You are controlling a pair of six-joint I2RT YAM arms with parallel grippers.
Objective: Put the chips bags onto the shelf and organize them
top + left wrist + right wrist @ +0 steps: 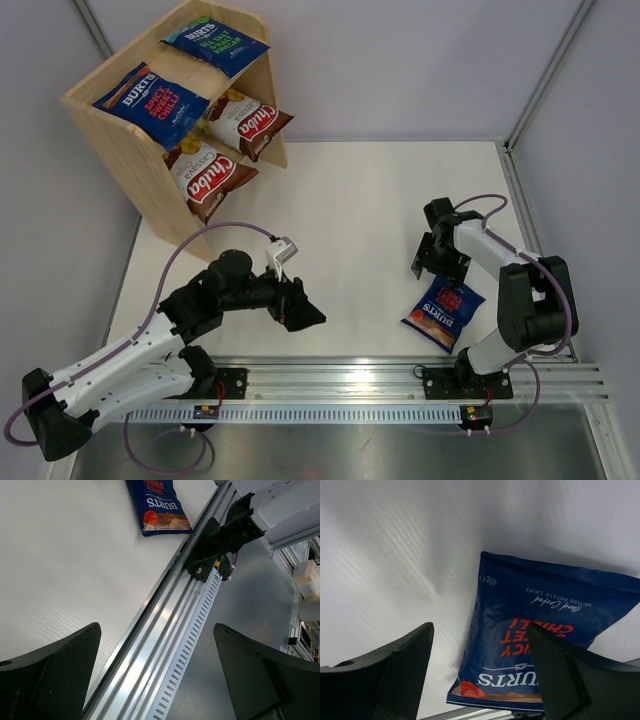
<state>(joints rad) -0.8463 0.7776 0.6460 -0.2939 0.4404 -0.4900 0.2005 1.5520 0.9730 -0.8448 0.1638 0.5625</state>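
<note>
Four chips bags [150, 100] are already set on the shelf [135, 185] at 10 o'clock. The last Burts bag [443, 313] is lying flat on the table [350, 200] at 4 o'clock. The right gripper [428, 262], jaws apart and empty, is held at its 11 o'clock; it must be lowered over the bag's edge and closed. The left gripper [305, 310] is also apart, with nothing held.

Pale grey walls [400, 60] close in my white surface [370, 210] at the upper left, top and right. A silver slotted rail [340, 382] runs along the frame's bottom, unevenly lit.
</note>
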